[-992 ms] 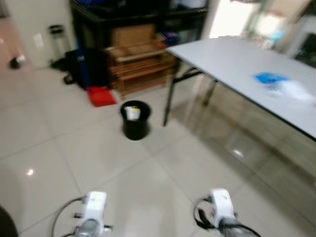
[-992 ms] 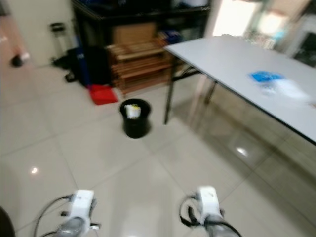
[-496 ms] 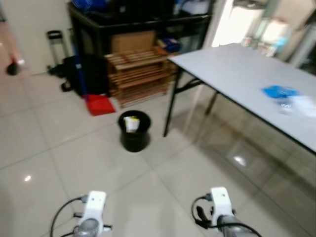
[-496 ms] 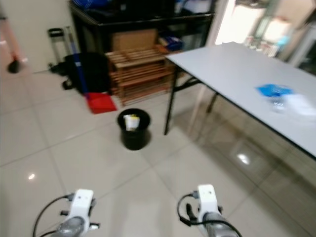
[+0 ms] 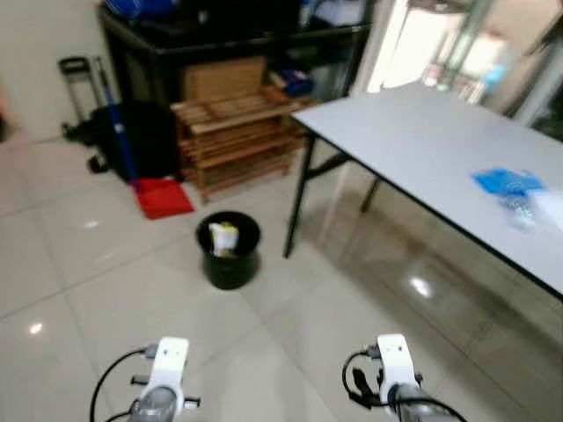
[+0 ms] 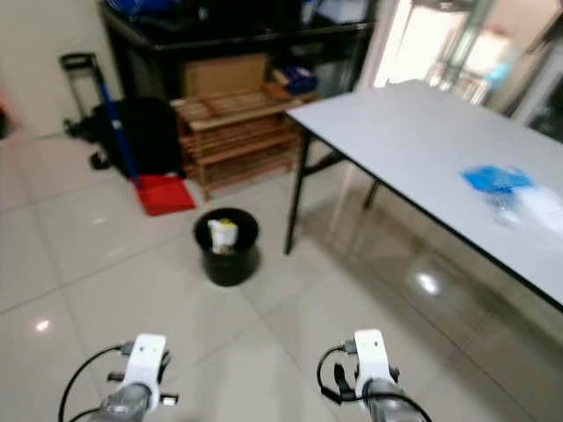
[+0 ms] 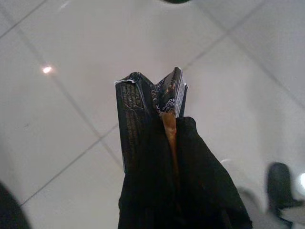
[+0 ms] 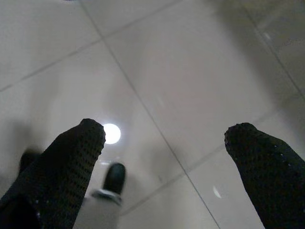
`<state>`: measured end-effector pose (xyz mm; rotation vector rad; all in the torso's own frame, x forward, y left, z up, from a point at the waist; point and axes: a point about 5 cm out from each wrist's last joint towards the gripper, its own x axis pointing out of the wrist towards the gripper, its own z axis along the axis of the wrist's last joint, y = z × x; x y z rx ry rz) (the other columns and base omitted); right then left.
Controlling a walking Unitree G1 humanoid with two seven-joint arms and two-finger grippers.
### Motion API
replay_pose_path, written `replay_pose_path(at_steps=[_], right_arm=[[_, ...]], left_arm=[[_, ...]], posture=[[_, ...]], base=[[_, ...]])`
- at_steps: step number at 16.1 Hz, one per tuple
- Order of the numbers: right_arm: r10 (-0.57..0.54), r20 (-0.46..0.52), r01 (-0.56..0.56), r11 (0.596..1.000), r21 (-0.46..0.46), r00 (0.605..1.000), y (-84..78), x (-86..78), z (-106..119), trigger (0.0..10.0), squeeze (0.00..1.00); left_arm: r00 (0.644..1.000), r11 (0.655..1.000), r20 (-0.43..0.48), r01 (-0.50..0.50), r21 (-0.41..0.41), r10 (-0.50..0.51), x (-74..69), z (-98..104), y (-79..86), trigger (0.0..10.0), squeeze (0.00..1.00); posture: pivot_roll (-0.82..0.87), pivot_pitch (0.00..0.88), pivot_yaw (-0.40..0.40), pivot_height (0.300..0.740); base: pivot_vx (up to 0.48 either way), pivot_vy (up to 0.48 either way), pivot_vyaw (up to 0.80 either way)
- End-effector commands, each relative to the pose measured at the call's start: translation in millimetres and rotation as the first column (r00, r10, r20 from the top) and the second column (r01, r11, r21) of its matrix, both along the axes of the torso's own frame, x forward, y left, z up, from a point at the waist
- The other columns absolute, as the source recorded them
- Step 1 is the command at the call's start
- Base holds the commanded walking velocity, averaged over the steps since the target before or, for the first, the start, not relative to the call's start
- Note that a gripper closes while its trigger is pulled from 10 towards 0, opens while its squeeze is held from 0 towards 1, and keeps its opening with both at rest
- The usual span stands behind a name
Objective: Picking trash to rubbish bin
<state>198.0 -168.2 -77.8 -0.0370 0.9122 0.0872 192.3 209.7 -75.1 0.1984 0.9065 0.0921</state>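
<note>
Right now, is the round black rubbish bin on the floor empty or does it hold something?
Not empty. The round black rubbish bin stands upright on the tiled floor, and a pale yellowish piece of trash shows inside its open top.

Both arms are held low in front of the robot, with the white wrist of the left arm [image 5: 165, 378] and that of the right arm [image 5: 393, 369] side by side and well apart above the floor. The left gripper [image 7: 164, 119] points down at the floor with its jaws closed tight on a crumpled black wrapper [image 7: 143, 105] that sticks out past the fingertips. The right gripper [image 8: 167, 143] also points down, its two black fingers [image 8: 71, 157] spread wide with nothing between them.
</note>
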Motion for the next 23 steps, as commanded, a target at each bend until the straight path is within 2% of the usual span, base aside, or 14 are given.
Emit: replay_pose_path(at_steps=[1, 5, 14, 23], right_arm=[[-0.003, 0.019, 0.003, 1.000, 0.014, 1.000, 4.8, 5.7, 2.9, 10.0, 0.00], [-0.014, 0.029, 0.013, 0.999, 0.032, 0.999, 6.0, 6.9, 3.6, 10.0, 0.00], [0.014, 0.022, -0.014, 1.000, 0.008, 1.000, 6.2, 6.3, 3.2, 10.0, 0.00], [-0.016, 0.027, 0.016, 1.000, 0.024, 1.000, 6.1, 6.1, 3.1, 10.0, 0.00]], left_arm=[[1.000, 1.000, -0.011, -0.015, 0.009, 0.015, -3.0, -0.7, 5.1, 10.0, 0.00], [1.000, 1.000, -0.011, -0.014, 0.009, 0.014, -2.5, -0.5, 5.0, 10.0, 0.00], [1.000, 1.000, -0.010, -0.012, 0.004, 0.012, -1.9, -0.5, 3.9, 10.0, 0.00], [1.000, 1.000, -0.011, -0.012, 0.002, 0.012, -1.8, -0.2, 4.9, 10.0, 0.00]], posture=[[0.02, 0.029, -0.093, 0.740], [0.02, 0.032, -0.091, 0.740], [0.02, 0.035, -0.092, 0.740], [0.02, 0.033, -0.089, 0.740]], base=[[0.458, 0.000, 0.00], [0.461, 0.000, 0.00], [0.460, 0.000, 0.06], [0.460, 0.000, 0.00]])
